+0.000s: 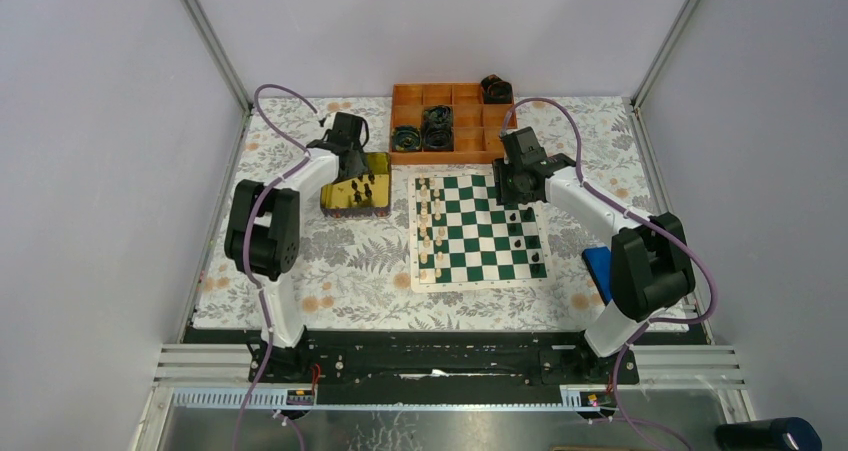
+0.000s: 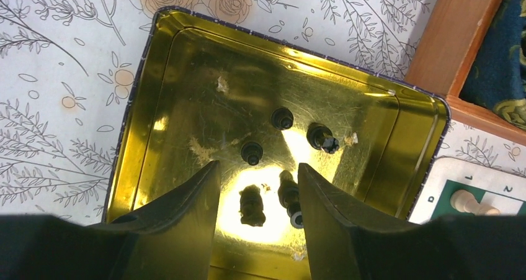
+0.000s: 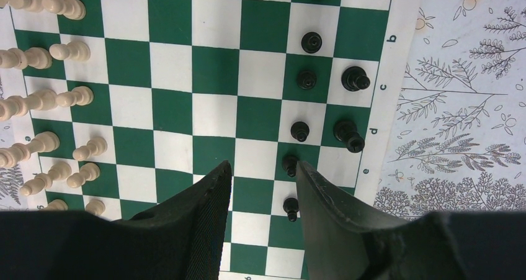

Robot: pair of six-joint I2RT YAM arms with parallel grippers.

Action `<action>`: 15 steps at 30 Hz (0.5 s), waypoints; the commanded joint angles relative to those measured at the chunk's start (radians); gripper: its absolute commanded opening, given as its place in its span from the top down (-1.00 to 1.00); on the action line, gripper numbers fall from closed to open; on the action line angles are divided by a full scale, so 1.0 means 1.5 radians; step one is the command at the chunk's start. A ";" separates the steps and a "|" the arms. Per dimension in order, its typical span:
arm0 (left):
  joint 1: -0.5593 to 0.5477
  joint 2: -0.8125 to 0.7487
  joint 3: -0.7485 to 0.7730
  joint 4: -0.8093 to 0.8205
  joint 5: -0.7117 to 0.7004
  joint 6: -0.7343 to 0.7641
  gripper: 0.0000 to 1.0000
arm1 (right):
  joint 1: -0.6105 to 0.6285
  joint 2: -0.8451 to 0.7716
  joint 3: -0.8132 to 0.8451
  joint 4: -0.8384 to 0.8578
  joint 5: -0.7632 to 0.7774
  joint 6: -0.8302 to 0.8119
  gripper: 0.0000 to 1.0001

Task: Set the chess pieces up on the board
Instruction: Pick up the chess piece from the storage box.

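**Board partly set; left claw over the tin, right claw over the black side**

On my top monitor, the flowered table point(image 1: 340, 271) carries the board point(image 1: 480, 233), which lies flat between the two arms. Its lines of chessmen run from the near edge to the far edge. The orange tray point(image 1: 405, 91) sits beyond the board and the yellow tin point(image 2: 155, 106) to its left.

The left gripper point(image 2: 258, 166) hangs over the open tin, fingers spread and pinching nothing. The right gripper point(image 3: 263, 165) hangs over the board's right side, likewise spread, with a black pawn point(image 3: 289, 164) just beside one finger.

Cream chessmen point(image 1: 432, 221) stand along the left edge and black chessmen point(image 1: 525, 236) along the right. Below the left claw, five loose black pieces stand upright on the tin floor.
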 commanded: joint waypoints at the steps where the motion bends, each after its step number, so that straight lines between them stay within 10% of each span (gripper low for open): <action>1: 0.008 0.026 0.033 -0.002 -0.010 0.005 -0.10 | -0.004 -0.002 0.022 0.019 -0.002 0.003 0.01; 15: 0.018 0.076 0.049 -0.009 -0.009 -0.002 0.03 | -0.003 0.006 0.021 0.021 -0.006 0.003 0.00</action>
